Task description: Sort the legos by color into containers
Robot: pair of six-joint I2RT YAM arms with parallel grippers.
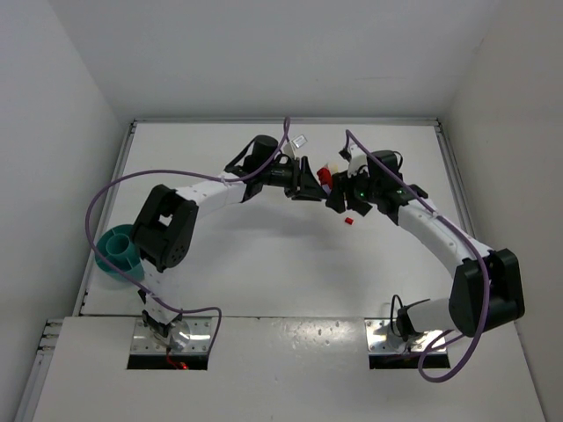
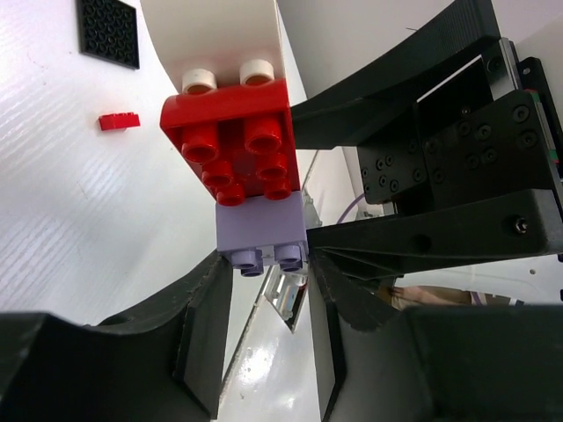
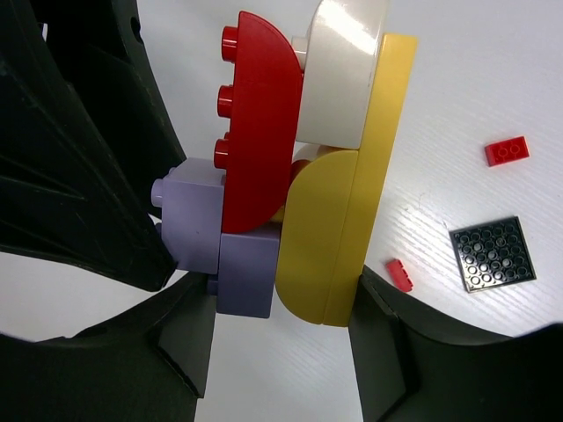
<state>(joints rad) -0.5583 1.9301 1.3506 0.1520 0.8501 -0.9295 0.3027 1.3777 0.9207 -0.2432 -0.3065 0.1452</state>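
Observation:
A joined stack of legos (image 1: 327,176) hangs above the table's middle between my two grippers. In the right wrist view it is a long yellow brick (image 3: 387,158), a rounded red brick (image 3: 264,123), lilac bricks (image 3: 246,264) and a white piece (image 3: 343,79). My right gripper (image 3: 281,303) is shut on the stack, one finger on lilac, the other on yellow. My left gripper (image 2: 268,277) is closed on the lilac brick (image 2: 261,230) under the red brick (image 2: 230,141). The teal bowl (image 1: 119,251) stands at the left edge, partly behind the left arm.
Small red bricks lie on the table (image 3: 507,151) (image 3: 398,274) (image 2: 119,121) (image 1: 349,220), next to a black studded plate (image 3: 493,253) (image 2: 108,31). The right gripper's black body (image 2: 457,176) fills the right of the left wrist view. Walls enclose the table's back and sides.

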